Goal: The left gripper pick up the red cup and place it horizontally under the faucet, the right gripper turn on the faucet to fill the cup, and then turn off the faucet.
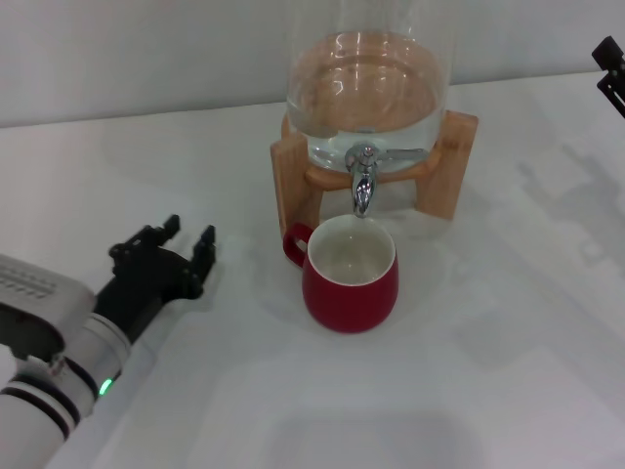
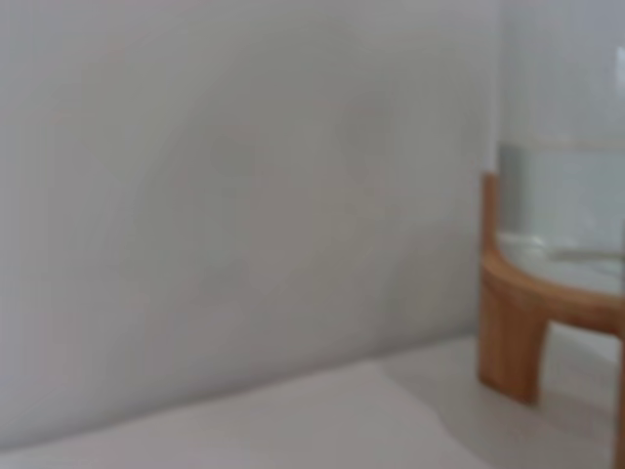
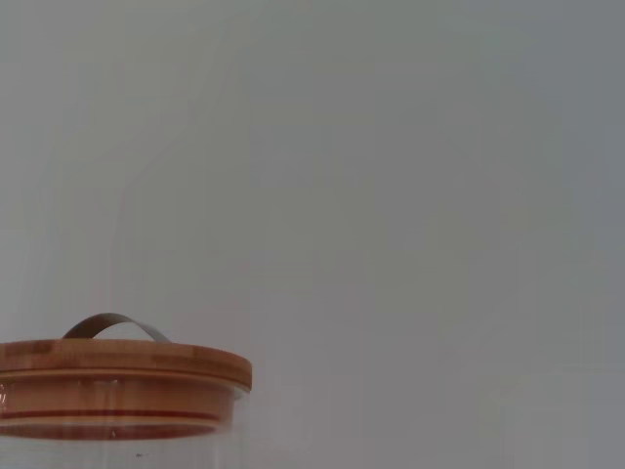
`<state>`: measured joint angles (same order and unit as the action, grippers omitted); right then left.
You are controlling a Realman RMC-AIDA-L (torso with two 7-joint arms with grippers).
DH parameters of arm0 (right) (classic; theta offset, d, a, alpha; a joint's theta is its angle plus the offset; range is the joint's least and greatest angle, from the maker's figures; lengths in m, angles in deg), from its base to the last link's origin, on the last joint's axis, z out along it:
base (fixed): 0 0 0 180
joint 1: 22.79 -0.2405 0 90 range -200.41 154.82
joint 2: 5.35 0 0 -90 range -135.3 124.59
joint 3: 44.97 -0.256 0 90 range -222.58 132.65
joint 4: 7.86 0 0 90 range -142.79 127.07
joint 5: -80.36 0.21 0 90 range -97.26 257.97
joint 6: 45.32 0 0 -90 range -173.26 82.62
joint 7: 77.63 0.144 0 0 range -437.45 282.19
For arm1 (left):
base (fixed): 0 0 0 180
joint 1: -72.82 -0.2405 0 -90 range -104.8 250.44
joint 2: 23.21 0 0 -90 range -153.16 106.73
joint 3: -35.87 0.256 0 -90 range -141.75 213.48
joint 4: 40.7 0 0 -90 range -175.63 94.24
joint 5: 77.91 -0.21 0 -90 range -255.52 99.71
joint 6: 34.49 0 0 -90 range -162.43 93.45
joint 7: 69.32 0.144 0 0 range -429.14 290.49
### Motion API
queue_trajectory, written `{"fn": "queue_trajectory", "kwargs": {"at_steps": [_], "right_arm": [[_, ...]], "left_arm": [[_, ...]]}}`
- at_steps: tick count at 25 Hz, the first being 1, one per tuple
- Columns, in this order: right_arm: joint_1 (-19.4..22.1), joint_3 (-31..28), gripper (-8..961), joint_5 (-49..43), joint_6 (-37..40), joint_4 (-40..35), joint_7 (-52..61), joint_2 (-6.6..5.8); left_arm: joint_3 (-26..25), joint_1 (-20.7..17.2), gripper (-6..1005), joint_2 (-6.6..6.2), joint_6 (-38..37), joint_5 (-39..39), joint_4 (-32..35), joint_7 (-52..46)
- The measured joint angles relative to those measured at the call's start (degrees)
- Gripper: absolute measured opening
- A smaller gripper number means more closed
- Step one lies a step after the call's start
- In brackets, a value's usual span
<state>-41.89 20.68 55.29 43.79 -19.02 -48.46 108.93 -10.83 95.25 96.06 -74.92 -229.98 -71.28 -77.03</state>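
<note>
The red cup (image 1: pixel 350 277) stands upright on the white table, its mouth just below the chrome faucet (image 1: pixel 363 180) of the glass water dispenser (image 1: pixel 366 93). Its handle points left. My left gripper (image 1: pixel 187 241) hovers part open just above the table, a hand's width left of the cup, holding nothing. Only the black tip of my right gripper (image 1: pixel 609 66) shows, raised at the far right edge of the head view, well clear of the faucet. The cup's inside looks off-white; I cannot tell whether it holds water.
The dispenser sits on a wooden stand (image 1: pixel 457 164), whose leg (image 2: pixel 510 332) shows in the left wrist view. Its wooden lid (image 3: pixel 122 376) with a metal handle appears in the right wrist view. White table (image 1: pixel 488 371) extends in front and to the right.
</note>
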Motion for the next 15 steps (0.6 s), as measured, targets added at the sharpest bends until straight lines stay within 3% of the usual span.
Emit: {"fn": "queue_trajectory", "kwargs": {"at_steps": [9, 15], "right_arm": [[0.11, -0.10, 750, 0.37, 0.00, 0.00, 0.00, -0.03], [-0.10, -0.17, 750, 0.47, -0.38, 0.13, 0.54, 0.36]], "left_arm": [[-6.23, -5.08, 454, 0.00, -13.67, 0.07, 0.60, 1.20], [-7.90, -10.83, 454, 0.33, -27.78, 4.40, 1.31, 5.60]]}}
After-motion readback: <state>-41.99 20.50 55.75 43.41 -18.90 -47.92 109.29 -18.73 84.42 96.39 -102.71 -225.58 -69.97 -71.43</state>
